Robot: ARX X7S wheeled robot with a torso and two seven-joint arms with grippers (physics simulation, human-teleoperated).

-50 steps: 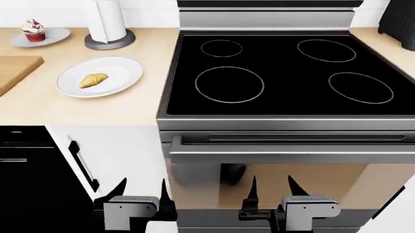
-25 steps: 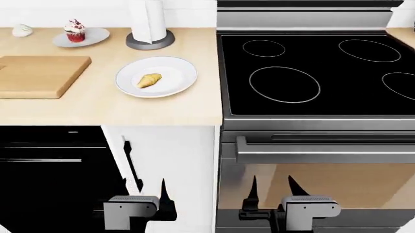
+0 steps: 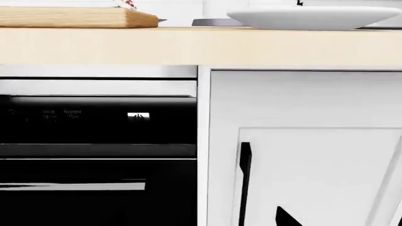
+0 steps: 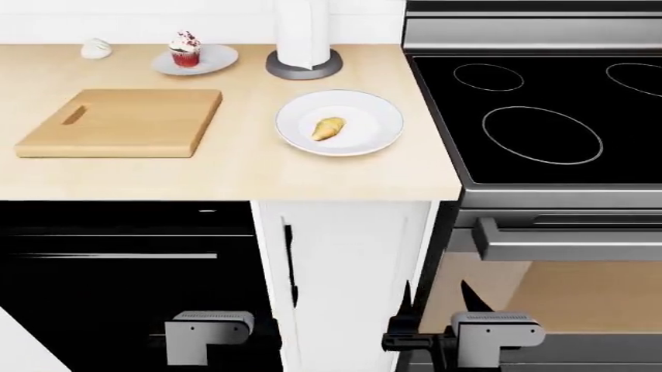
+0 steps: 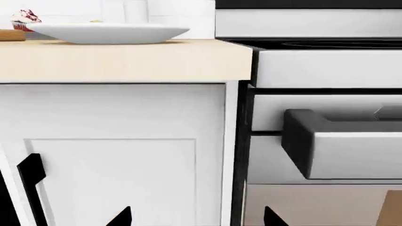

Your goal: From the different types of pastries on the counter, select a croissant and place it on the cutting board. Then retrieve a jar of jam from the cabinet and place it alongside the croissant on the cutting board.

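1. Both claws hang low in front of the cabinets, well below the counter (image 4: 207,174): the left claw (image 4: 232,322) and the right claw (image 4: 435,306) each show dark fingers spread apart with nothing between them.
2. Right claw's two finger tips (image 5: 122,217) poke into the right wrist view, wide apart, facing a white cabinet door (image 5: 113,155) and the oven handle (image 5: 326,146).
3. Left wrist view faces a black dishwasher front (image 3: 94,141) and the white door's dark handle (image 3: 245,179); only one finger tip (image 3: 285,217) shows there.
4. Up on the counter, the croissant (image 4: 328,128) lies on a white plate (image 4: 377,116), just beside the stove (image 4: 548,116).
5. Cutting board (image 4: 135,124) sits bare near the plate, its handle slot (image 4: 74,115) at the far end from it.
6. Behind them: a cupcake (image 4: 186,48) on a small grey plate (image 4: 217,60), a white bun (image 4: 96,48) beside it, and a paper towel stand (image 4: 302,46).
7. No jam jar shows in any view.
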